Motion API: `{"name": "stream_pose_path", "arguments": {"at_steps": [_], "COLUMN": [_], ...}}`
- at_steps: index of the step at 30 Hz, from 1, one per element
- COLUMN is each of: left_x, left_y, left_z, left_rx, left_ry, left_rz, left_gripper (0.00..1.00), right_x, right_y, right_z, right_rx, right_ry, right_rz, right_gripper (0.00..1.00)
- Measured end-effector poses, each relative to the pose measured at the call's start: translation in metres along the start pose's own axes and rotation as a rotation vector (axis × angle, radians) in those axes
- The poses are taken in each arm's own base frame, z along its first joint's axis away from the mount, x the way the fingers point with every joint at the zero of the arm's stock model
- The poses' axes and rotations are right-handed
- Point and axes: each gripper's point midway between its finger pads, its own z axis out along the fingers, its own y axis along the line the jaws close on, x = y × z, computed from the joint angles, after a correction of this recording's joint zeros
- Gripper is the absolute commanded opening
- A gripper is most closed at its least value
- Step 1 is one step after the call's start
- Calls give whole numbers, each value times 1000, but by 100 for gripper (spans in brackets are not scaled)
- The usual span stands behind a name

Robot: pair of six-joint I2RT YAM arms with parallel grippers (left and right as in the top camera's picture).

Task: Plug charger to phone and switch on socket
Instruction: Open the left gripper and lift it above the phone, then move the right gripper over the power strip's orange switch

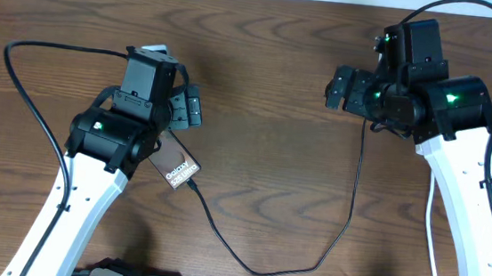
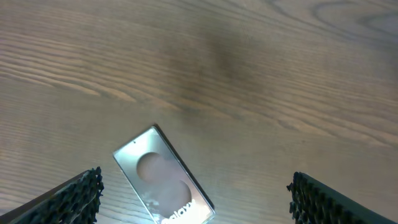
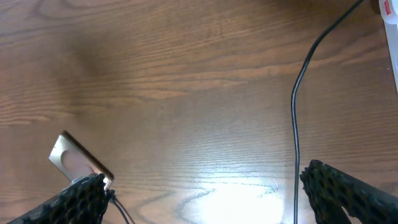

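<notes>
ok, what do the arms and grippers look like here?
Both alike: left arm and right arm have white links, black joint housings with green lights, black boxy wrists. A black cable loops along each. Finger pads are black, knobbly-textured.

Overhead: fixed high above, I look straight down on the brown wood-grain table (image 1: 266,113).
Left wrist: close, tilted down at the flat silver-edged phone (image 2: 165,180) with white lettering.
Right wrist: raised, tilted down at the table.
Shared: all three catch that phone.
</notes>
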Motion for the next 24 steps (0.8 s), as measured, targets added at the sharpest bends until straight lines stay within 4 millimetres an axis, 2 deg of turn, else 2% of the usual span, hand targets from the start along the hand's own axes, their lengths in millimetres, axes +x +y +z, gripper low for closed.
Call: {"name": "stream_pose_path", "arguments": {"at_steps": [9, 13, 17, 21, 24], "left_x": [-3, -3, -3, -3, -3], "left_y": [5, 5, 5, 5, 5], "left_z": [0, 0, 0, 0, 0], "left_rx": [-30, -31, -31, -31, -31], "left_ry": [-15, -15, -15, -14, -14], "left_rz": [0, 0, 0, 0, 0], "left_gripper": [95, 95, 95, 95, 95], "right_x": [0, -7, -26, -55, -72], "right_y": [-1, -6, -30, -61, -98], "right_z": [0, -1, -7, -27, -46], "right_rx": [5, 20, 40, 19, 10], "right_ry": [-3, -25, -67, -132, -179], "right_rz": [0, 10, 66, 97, 132], "right_gripper": [99, 99, 99, 99, 99]}}
